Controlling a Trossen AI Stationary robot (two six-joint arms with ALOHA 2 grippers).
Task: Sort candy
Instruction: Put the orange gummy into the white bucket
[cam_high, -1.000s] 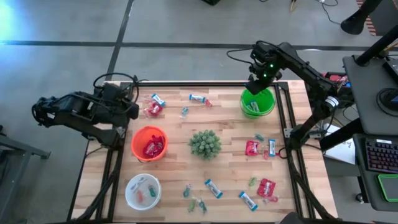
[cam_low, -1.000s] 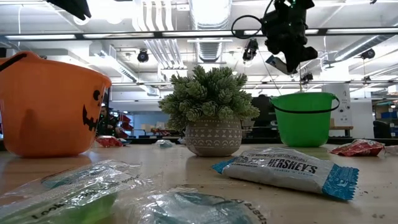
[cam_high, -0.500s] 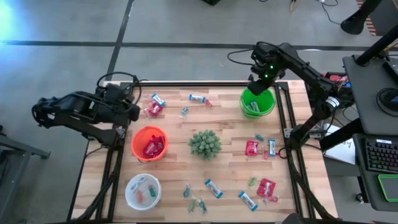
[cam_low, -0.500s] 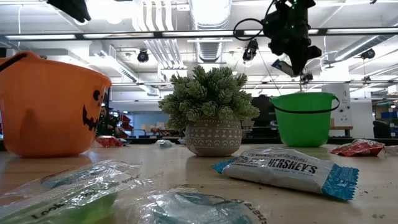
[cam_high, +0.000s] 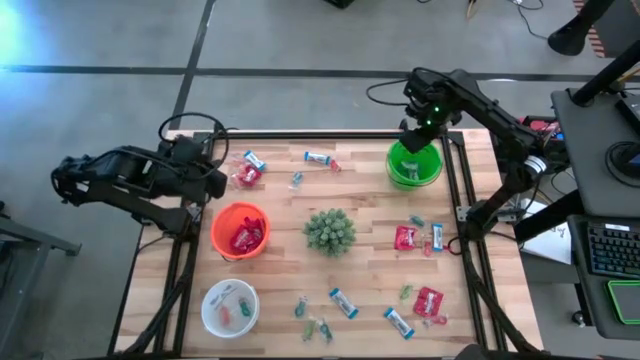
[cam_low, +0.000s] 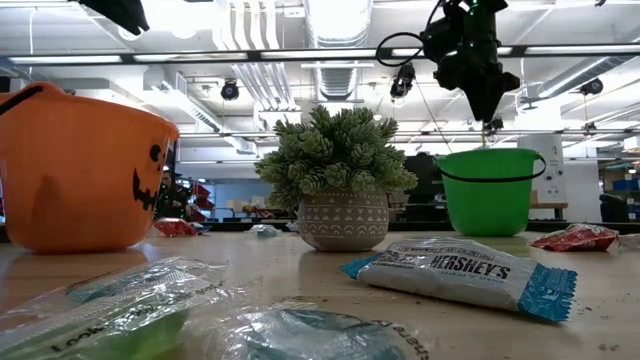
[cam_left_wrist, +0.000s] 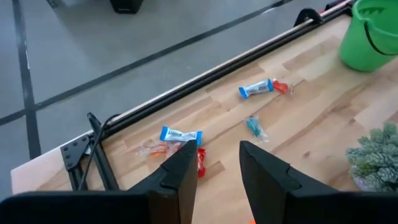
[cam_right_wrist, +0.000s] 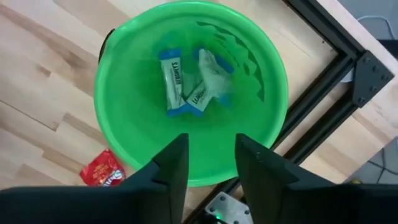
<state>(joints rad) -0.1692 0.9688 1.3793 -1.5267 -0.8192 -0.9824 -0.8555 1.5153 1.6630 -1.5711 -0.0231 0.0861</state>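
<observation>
Your right gripper (cam_right_wrist: 208, 165), jaws apart and empty over the green bowl (cam_right_wrist: 124, 134), needs another blue-and-white bar (cam_high: 343, 302).

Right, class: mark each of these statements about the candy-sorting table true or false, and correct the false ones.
1. The right gripper hangs over the green bucket. True.
2. The green bucket is empty. False: blue-and-white wrapped bars lie in it.
3. The potted plant stands near the table's middle. True.
4. The orange pumpkin bucket holds blue-and-white bars. False: it holds red packets.
5. The left gripper holds a candy. False: nothing is between its parted fingers.
</observation>
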